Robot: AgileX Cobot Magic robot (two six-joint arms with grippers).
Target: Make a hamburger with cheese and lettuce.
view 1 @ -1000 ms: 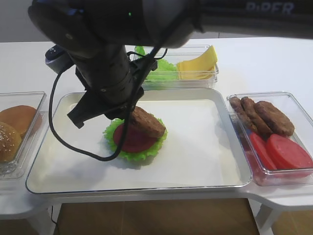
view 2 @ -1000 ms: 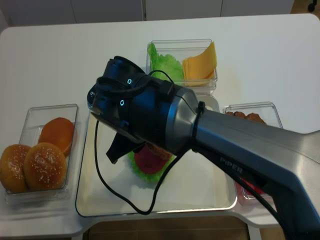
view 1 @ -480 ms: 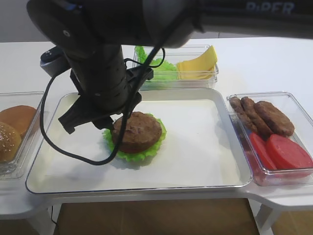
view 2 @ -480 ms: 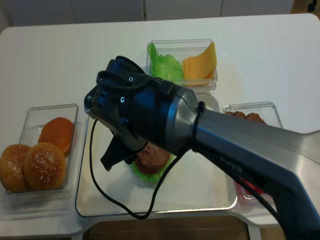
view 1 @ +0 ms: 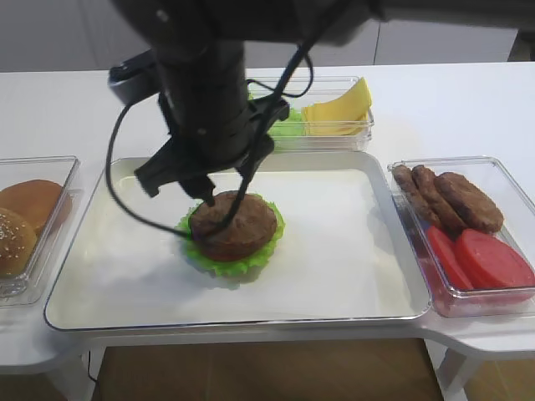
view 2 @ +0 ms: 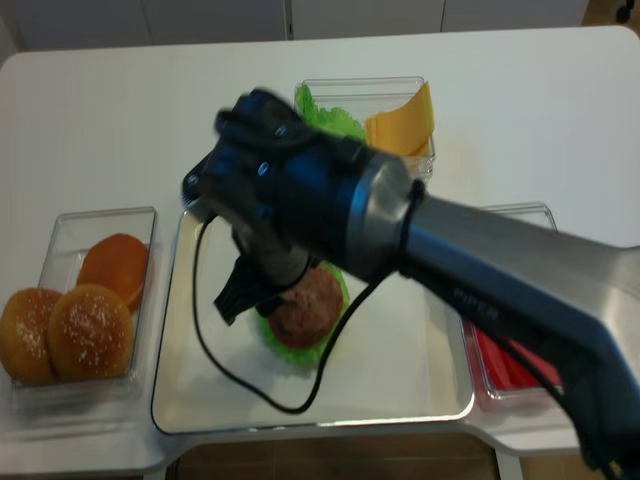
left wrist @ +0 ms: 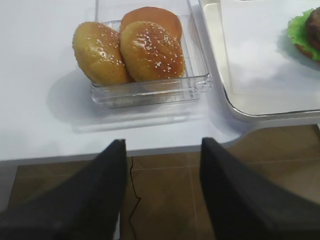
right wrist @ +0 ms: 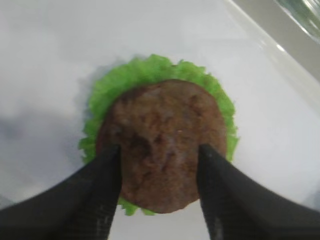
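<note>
On the white tray (view 1: 351, 251), the right gripper (right wrist: 159, 161) hangs spread above the hamburger (view 1: 232, 230), pinching nothing. Lift straight up, then fetch 1 cheese (view 1: 338, 109) slice.

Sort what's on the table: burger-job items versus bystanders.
Job:
- hamburger, patty on top
- cheese slices in the back bin
- lettuce beside them
- right gripper, fingers apart over the patty

Bystanders:
- loose patties
- tomato slices
- sesame buns

Hamburger (view 1: 233, 226): brown top, frilly green rim. Cheese (view 1: 338, 106), upper centre: pale yellow. Buns (left wrist: 129, 50): golden, sesame-speckled. Tomato slices (view 1: 478, 258), lower right: red.
</note>
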